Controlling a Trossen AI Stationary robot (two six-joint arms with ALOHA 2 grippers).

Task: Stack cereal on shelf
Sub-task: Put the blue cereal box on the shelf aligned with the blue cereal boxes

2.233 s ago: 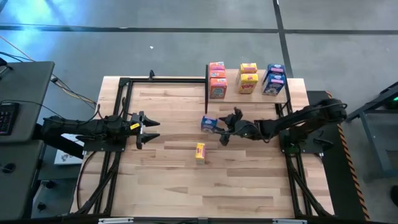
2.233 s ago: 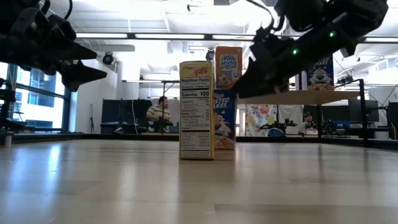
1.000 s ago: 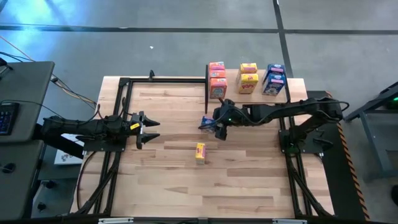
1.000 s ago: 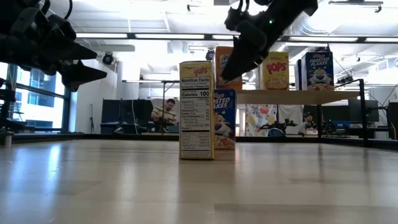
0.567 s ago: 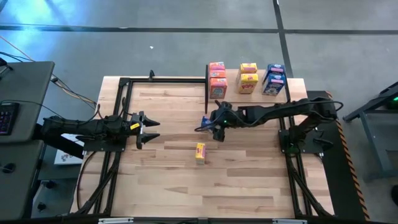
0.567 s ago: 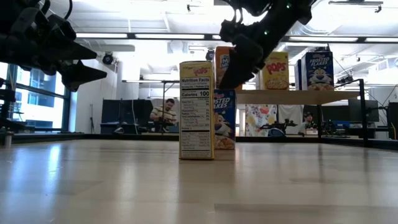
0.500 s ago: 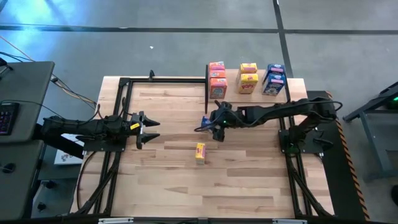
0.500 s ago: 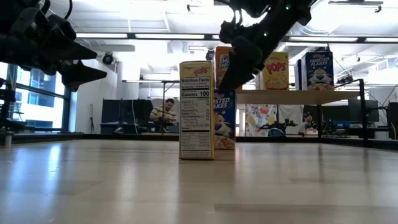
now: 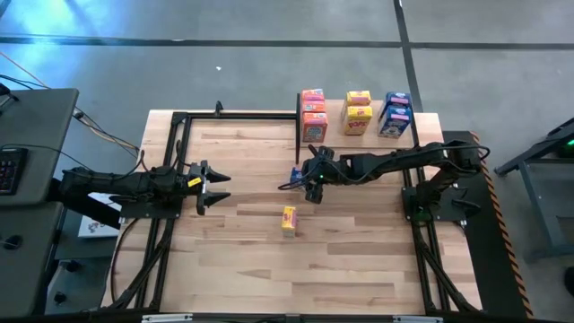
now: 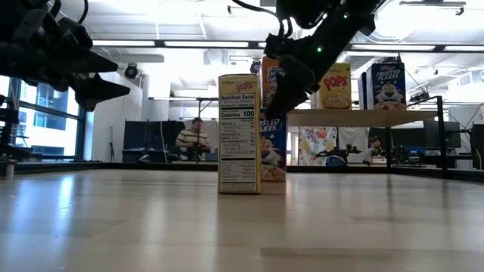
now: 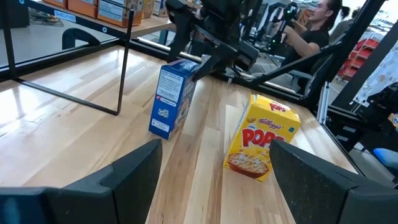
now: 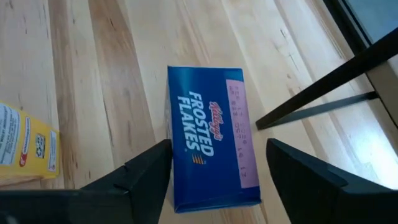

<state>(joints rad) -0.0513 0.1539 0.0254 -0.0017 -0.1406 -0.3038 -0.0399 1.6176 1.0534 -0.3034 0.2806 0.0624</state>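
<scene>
A blue Frosted Flakes cereal box (image 9: pixel 299 176) stands upright on its base on the tabletop, just in front of the shelf (image 9: pixel 336 124). My right gripper (image 12: pixel 219 146) hangs open over the box's top (image 12: pixel 211 155), one finger on either side, and I see no touch. A yellow Pops box (image 9: pixel 288 219) stands nearer the table's near edge, in the low view (image 10: pixel 239 132) in front of the blue one (image 10: pixel 274 151). On the shelf stand orange-pink (image 9: pixel 313 114), yellow (image 9: pixel 358 112) and blue (image 9: pixel 395 115) boxes in rows. My left gripper (image 9: pixel 224 190) waits open at the table's left.
The shelf's thin black posts (image 12: pixel 323 102) stand close beside the blue box on its far side. A black frame (image 9: pixel 179 121) runs along the table's edges. People sit in the room beyond the table (image 10: pixel 189 140). Bare wood lies between the two loose boxes and my left gripper.
My right gripper has swung from the blue box's right side toward the table's left, over the box's top, staying open. Both loose boxes stand where they were.
</scene>
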